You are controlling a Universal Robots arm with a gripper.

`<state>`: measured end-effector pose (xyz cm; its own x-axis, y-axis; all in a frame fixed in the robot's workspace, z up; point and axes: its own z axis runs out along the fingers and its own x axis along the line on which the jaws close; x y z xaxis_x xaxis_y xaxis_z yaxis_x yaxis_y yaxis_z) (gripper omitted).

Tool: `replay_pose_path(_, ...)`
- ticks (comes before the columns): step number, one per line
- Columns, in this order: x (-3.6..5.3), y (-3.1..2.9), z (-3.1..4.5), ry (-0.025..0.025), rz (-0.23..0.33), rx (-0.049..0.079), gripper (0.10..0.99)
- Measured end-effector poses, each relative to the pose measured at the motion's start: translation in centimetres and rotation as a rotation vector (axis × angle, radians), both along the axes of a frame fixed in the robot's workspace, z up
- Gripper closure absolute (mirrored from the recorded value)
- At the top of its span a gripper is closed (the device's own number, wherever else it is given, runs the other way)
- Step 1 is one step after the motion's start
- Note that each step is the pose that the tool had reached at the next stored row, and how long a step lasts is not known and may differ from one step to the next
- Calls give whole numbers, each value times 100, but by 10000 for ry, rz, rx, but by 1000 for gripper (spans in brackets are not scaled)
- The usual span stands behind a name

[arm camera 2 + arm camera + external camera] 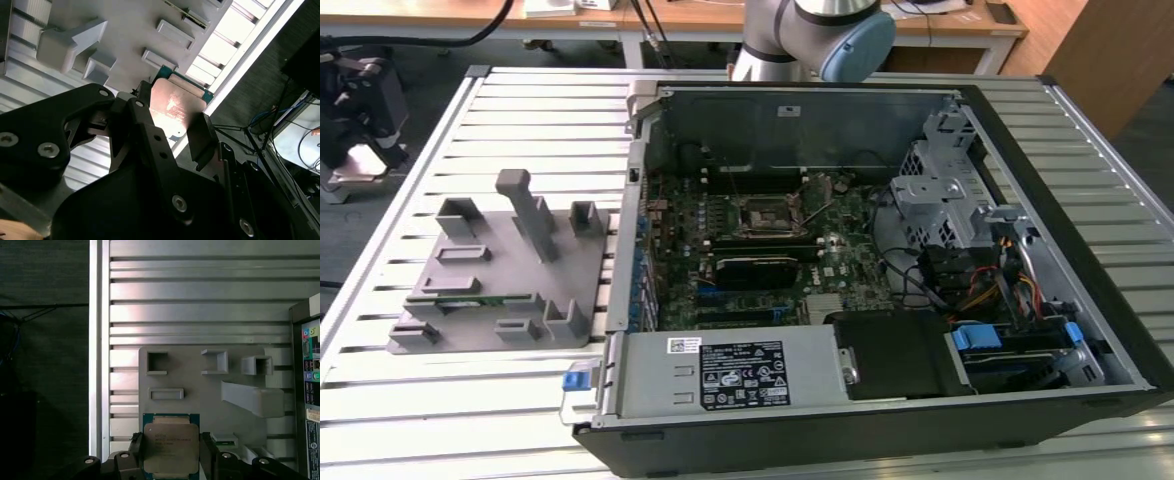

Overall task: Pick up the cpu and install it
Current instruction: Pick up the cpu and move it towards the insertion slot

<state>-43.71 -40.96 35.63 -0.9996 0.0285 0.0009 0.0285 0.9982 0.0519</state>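
Note:
The cpu [171, 446], a square chip with a silvery top on a green board, sits between the black fingers [207, 450] of my gripper [171, 455], which is shut on its two opposite edges. In the second wrist view the cpu [176, 102] shows a pale reflective face, clamped in the gripper [172, 120]. It hangs well above the grey plastic fixture [200, 390], near that fixture's edge. The open motherboard socket [763, 215] lies inside the computer case [1067, 330]. The arm [814, 35] rises out of the exterior view at the top.
The grey fixture [507, 270] stands on the slatted metal table [400, 390] at the exterior view's left, with a green memory stick [480, 298] in a slot. Beside it is the open case with drive cage, cables and power supply [734, 375]. The table edge [95, 340] borders dark floor.

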Motion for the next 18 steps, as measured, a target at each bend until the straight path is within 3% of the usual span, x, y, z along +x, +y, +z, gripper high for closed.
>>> replay_pose_path(18, 0, 0, 92, -1, 0, 3, 549)
